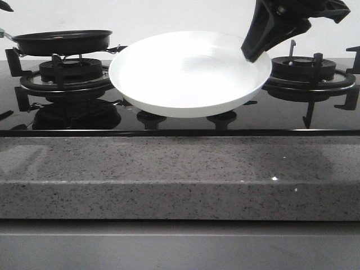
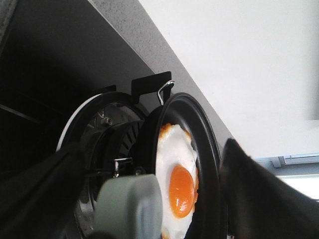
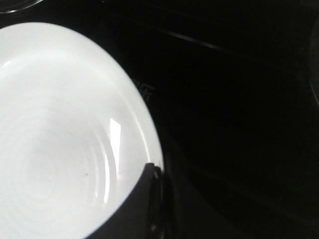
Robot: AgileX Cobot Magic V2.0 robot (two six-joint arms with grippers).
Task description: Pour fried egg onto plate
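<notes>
A speckled grey counter filled the lower frame. Above it, at centre, the white plate hung tilted over the black hob, its right rim pinched by the right hand. At upper left, the frying pan sat above a burner, holding the fried egg; the left hand gripped the pan's grey handle.

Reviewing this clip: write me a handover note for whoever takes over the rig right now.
Left gripper: shut on the grey handle of the frying pan, which is above the left burner.
Right gripper: shut on the rim of the plate, holding it tilted over the stove between the burners.
Fried egg: in the pan, yolk up.
Done: pan and plate both gripped; the plate is bare.
Left: bring pan to plate, tip the egg onto it.
</notes>
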